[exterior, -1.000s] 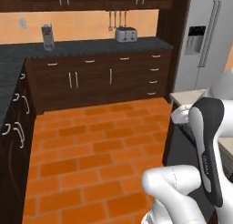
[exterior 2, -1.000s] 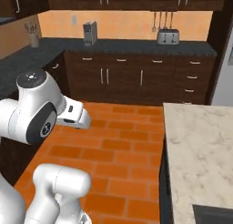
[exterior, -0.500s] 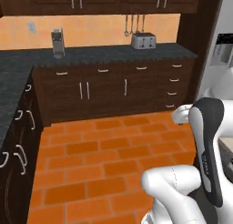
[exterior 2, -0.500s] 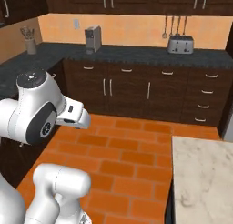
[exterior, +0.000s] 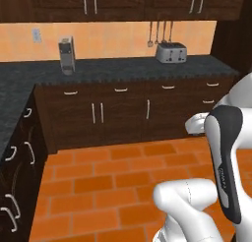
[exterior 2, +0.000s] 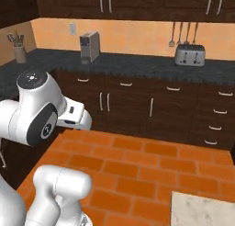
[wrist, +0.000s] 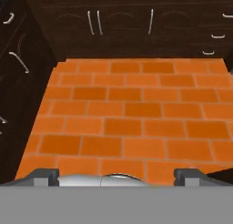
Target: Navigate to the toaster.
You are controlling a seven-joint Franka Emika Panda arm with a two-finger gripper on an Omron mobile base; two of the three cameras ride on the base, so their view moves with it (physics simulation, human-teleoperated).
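A: At the bottom of the hand view, the gripper (wrist: 116, 175) shows as two small dark fingertips (wrist: 44, 175), set wide apart near the left and right edges. Nothing lies between them, and they touch nothing. Below them spreads the orange brick-pattern tiled floor (wrist: 136, 114).

B: And the task's thing?

A: One small shiny silver boxy pop-up toaster (exterior: 171, 52) stands on the dark speckled stone table (exterior: 123, 68) along the back wall, toward its right end. In the right base view the same toaster (exterior 2: 189, 54) sits against the orange backsplash, well apart from the arm.

B: Count of the remaining things?

A: One tall grey upright appliance (exterior: 66, 54) stands on the table's left part, well apart from the toaster. Metal utensils (exterior 2: 182, 34) hang on the wall just above the toaster; four are plain in both base views. One cup of kitchen tools (exterior 2: 19, 50) stands at the far left corner. One pale wall outlet (exterior 2: 72, 28) sits to the left of the grey appliance. Dark wooden lower cabinets (exterior 2: 137, 108) with silver handles run under the table. One pale marble countertop corner (exterior 2: 202, 211) appears at the lower right of the right base view.
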